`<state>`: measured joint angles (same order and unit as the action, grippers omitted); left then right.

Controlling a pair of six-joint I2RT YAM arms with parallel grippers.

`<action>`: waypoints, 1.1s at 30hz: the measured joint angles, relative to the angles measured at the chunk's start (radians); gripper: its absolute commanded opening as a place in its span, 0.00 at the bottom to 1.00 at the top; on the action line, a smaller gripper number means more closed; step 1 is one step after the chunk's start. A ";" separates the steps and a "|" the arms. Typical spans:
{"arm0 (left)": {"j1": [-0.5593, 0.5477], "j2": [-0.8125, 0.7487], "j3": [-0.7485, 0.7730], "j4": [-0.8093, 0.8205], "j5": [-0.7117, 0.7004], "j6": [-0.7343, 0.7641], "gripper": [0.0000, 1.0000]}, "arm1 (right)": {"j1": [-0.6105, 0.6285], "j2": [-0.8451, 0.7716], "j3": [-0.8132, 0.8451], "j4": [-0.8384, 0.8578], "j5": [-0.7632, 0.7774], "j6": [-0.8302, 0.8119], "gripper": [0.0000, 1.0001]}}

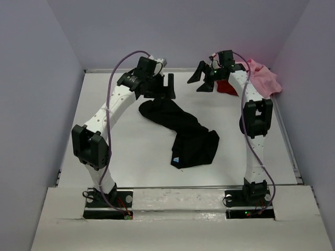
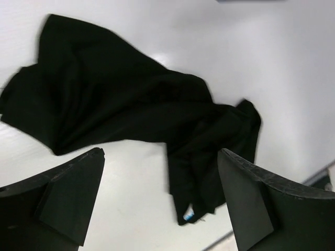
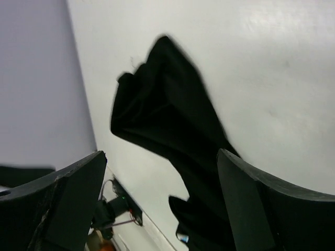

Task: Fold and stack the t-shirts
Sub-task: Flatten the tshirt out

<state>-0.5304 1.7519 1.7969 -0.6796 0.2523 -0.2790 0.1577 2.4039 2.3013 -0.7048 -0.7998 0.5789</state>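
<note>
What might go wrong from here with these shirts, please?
The black t-shirt lies twisted and bunched, so a pinch may catch several layers and give a crooked fold. The pink t-shirt and red t-shirt are heaped close by the right arm, which might snag them.

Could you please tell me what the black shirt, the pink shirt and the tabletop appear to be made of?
The black shirt looks like soft matte cloth, probably cotton: it lies crumpled in limp folds. The pink shirt seems soft fabric too, bunched in a heap. The tabletop looks like hard, smooth white board, perhaps laminate: it shows faint glare.
</note>
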 measured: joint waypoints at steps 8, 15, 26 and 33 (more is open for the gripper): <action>0.232 0.112 -0.160 0.169 -0.008 0.044 0.99 | 0.037 -0.323 -0.366 -0.195 0.245 -0.157 0.92; 0.320 0.268 -0.160 0.268 0.099 0.080 0.99 | 0.040 -0.526 -0.526 -0.272 0.383 -0.222 0.91; 0.329 0.342 -0.152 0.296 0.222 0.107 0.98 | 0.040 -0.718 -0.900 -0.260 0.435 -0.230 0.88; 0.329 0.362 -0.103 0.293 0.261 0.119 0.36 | 0.040 -0.719 -1.009 -0.219 0.435 -0.224 0.87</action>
<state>-0.2016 2.1139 1.6936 -0.3870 0.5133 -0.1596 0.1978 1.6852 1.2919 -0.9237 -0.3645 0.3553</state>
